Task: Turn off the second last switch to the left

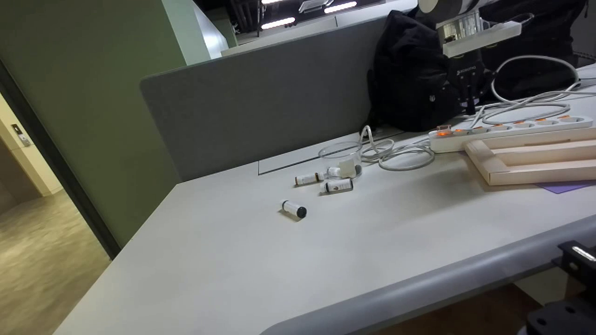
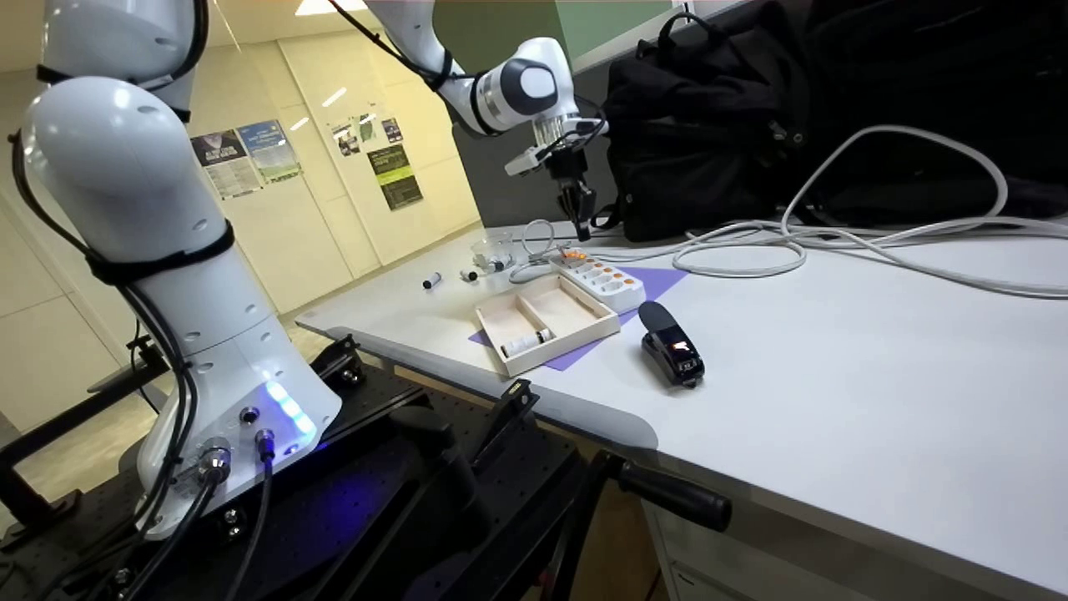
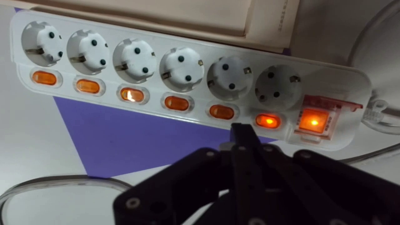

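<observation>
The long white power strip (image 3: pixel 187 40) fills the upper part of the wrist view, with a row of small orange rocker switches along its near edge. The small switch (image 3: pixel 267 121) second from its right end glows. The larger square switch (image 3: pixel 314 121) at that end also glows, its red cover raised. The other small rockers look unlit; one shows a bright glint. My gripper (image 3: pixel 245 127) is shut and empty, its tips beside the glowing small switch, over the strip's near edge. In both exterior views the gripper (image 1: pixel 469 108) (image 2: pixel 582 227) hangs above the lit end of the strip (image 1: pixel 512 137) (image 2: pixel 613 288).
A pale wooden tray (image 1: pixel 535 174) (image 2: pixel 546 321) stands along the strip, over a purple sheet (image 3: pixel 131 137). White cables (image 1: pixel 407 160) loop around it. Black bags (image 2: pixel 692 142) stand behind. A clear cup (image 1: pixel 342 153) and several small tubes (image 1: pixel 293 208) lie on the table. A black stapler-like device (image 2: pixel 670 344) lies nearby.
</observation>
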Action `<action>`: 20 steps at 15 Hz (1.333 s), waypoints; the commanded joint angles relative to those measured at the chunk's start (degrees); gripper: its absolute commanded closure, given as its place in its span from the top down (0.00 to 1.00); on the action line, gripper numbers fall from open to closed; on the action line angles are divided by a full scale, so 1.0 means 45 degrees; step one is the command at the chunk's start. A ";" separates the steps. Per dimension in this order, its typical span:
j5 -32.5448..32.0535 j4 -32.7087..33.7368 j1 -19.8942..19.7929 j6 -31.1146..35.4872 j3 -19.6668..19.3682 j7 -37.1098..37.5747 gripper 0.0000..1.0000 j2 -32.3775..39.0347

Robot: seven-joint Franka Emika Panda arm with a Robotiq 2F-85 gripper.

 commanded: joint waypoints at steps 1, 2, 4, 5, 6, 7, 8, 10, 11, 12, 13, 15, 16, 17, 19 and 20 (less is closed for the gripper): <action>-0.0608 0.0710 0.0586 -0.0207 -0.0485 0.0839 0.00 0.0521; -0.0753 0.0776 0.0695 -0.0215 -0.0568 0.0943 0.00 0.0615; -0.0950 0.0888 0.0868 -0.0273 -0.0701 0.1101 0.00 0.0781; -0.1011 0.0920 0.0936 -0.0280 -0.0750 0.1168 0.00 0.0849; -0.1088 0.0938 0.0990 -0.0306 -0.0784 0.1219 0.00 0.0905; -0.1096 0.0959 0.1030 -0.0312 -0.0809 0.1264 0.00 0.0954; -0.1073 0.0996 0.1054 -0.0339 -0.0816 0.1300 0.00 0.1007; -0.1025 0.1045 0.1116 -0.0388 -0.0849 0.1507 0.00 0.1096; -0.0983 0.1048 0.1143 -0.0367 -0.0869 0.1644 0.00 0.1124; -0.0928 0.1045 0.1168 -0.0366 -0.0889 0.1814 0.00 0.1148; -0.0910 0.1035 0.1211 -0.0375 -0.0925 0.1982 0.00 0.1172; -0.0871 0.1002 0.1255 -0.0310 -0.0960 0.2261 0.00 0.1222; -0.0816 0.0964 0.1251 -0.0223 -0.0948 0.2360 0.00 0.1242; -0.0752 0.0958 0.1259 -0.0202 -0.0940 0.2500 0.00 0.1277; -0.0610 0.0921 0.1272 -0.0098 -0.0912 0.2698 0.00 0.1318; -0.0542 0.0887 0.1271 0.0014 -0.0882 0.2772 0.00 0.1325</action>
